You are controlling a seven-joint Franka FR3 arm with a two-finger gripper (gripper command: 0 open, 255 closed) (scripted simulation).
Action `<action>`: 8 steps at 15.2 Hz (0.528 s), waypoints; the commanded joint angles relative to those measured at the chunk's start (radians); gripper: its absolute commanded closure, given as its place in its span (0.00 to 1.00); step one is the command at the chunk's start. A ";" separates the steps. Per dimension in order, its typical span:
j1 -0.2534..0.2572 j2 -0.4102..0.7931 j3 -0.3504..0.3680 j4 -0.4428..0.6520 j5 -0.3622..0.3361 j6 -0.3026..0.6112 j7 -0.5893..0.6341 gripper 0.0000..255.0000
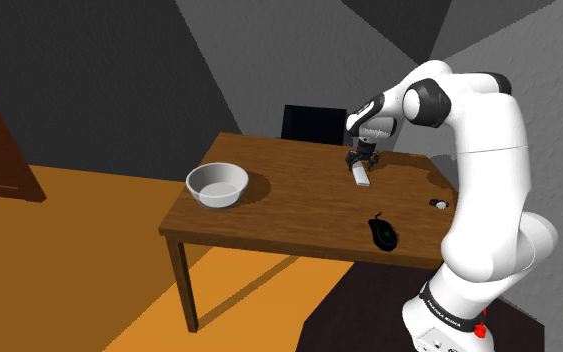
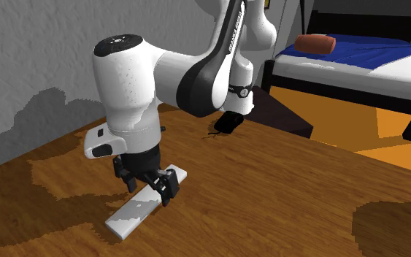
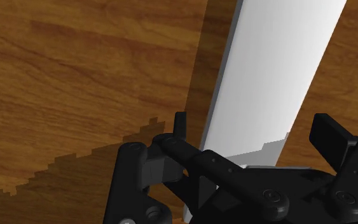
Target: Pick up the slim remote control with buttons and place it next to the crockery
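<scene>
**Spread gripper set astride the white remote on the wooden table**

The black gripper (image 3: 255, 130) is seen lowered close to the wooden table (image 1: 299, 215), with its two fingers (image 3: 329, 132) spread apart. In the wrist view one finger is placed on each side of the remote control (image 3: 273, 70). A narrow gap is left between each finger and the remote's long edges, so nothing is clasped. The remote is drawn as a plain white, slim slab. It is laid flat on the tabletop and runs lengthwise away from the hand, between the fingers. In the second exterior view the gripper is shown over the remote's middle part, and the remote's near end is left uncovered in front of the fingers.

The gripper is carried by the white arm (image 1: 479, 180), which is bent over the table from the stand at the shoulder view's lower right.

A white bowl (image 1: 217, 185) is set well apart from the remote, toward the shoulder view's left end of the table. A black computer mouse (image 1: 384, 234) is placed nearer the stand, close to the near edge. A small white object (image 1: 436, 203) is seen by the table's right edge. A dark chair (image 1: 314, 124) is stood behind the far edge. In the second exterior view a bed (image 2: 357, 62) with a blue cover is shown beyond the table, on an orange floor.
</scene>
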 commanded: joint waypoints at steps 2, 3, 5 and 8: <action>0.000 0.000 0.000 0.000 0.000 0.001 0.000 0.00; 0.000 0.000 0.000 0.000 0.000 0.000 0.000 0.00; 0.000 0.000 0.000 0.000 0.000 0.000 0.000 1.00; 0.000 0.000 0.000 0.000 0.000 0.000 0.000 1.00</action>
